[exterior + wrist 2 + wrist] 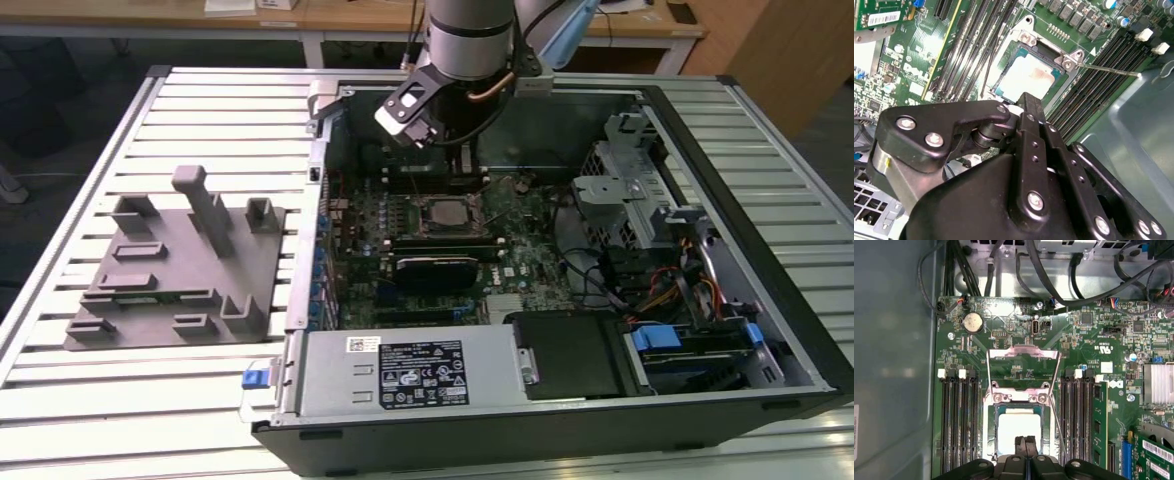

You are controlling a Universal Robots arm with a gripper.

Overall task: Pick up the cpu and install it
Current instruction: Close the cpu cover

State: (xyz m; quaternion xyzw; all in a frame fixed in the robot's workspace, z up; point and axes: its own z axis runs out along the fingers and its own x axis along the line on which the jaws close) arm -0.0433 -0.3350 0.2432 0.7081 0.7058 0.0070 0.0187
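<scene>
- Black fingers (1020, 444) of the gripper (1025, 441) are seen pressed together in the first wrist view, with only a hairline seam left between them. Nothing is clamped.
- In the second wrist view the gripper (1027, 97) is shown as one narrow black bar on bolted linkages, with its tips set over the near edge of the cpu (1026, 77). Whether the tips touch it cannot be told.
- The cpu (1019, 427) is found lying flat inside the socket (988, 430) on the green motherboard (1094, 335), square to the socket walls.
- Its top is rendered as pale silver-grey metal, almost white in the first wrist view. A faint pinkish smudge near one edge is brought out in the second wrist view.
- The hinged metal frame (1024, 352) is seen raised off the socket in the first wrist view. A coin cell (973, 322) and black cables (956, 270) are shown beyond it, and memory slots (956, 425) lie on both sides.
- A thin wire lever (1109, 70) is shown in the second wrist view, reaching out from a socket corner across the memory slots.
- In the exterior view the gripper (461, 168) is seen hanging inside the open computer case (441, 445), above the cpu (447, 212).
- A grey fixture (174, 270) is shown on the slatted table (80, 400), outside the case towards the exterior view's left, well apart from the gripper.
</scene>
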